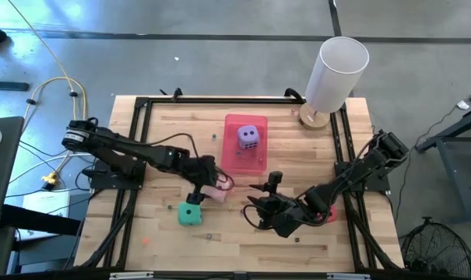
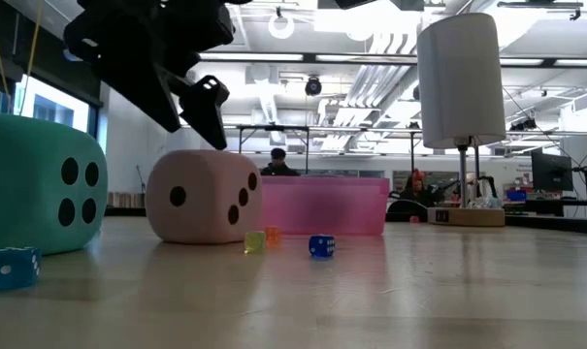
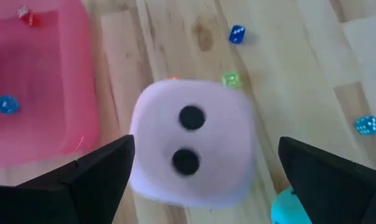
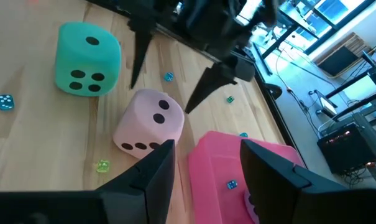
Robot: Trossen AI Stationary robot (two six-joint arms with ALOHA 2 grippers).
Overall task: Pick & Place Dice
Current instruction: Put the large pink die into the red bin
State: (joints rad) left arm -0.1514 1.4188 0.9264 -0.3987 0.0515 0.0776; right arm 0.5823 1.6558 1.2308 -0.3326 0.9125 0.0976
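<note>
at the left of the table we see the left arm reach in toward the middle, and its left gripper hangs just above the pale pink die. its fingers stand wide apart on either side of the die and do not touch it, so it has hold of nothing. just near of that gripper sits the teal green die, resting on the wood and close beside the pink one but apart from it.

the pale pink die lies on the table just outside the near left corner of the pink tray. in the low view it shows one pip on one face and three on the next, with a few tiny translucent dice scattered on the wood by it, a blue one among them.

the purple die sits inside the tray, toward its far end.

further right, the right gripper is well up over the near middle of the table, pointing left toward the pink die. its fingers stand partly apart and nothing sits between them. something red shows under the right arm, too hidden for us to tell what it is.

at the far right corner stands a white cylinder on a wooden base.
</note>
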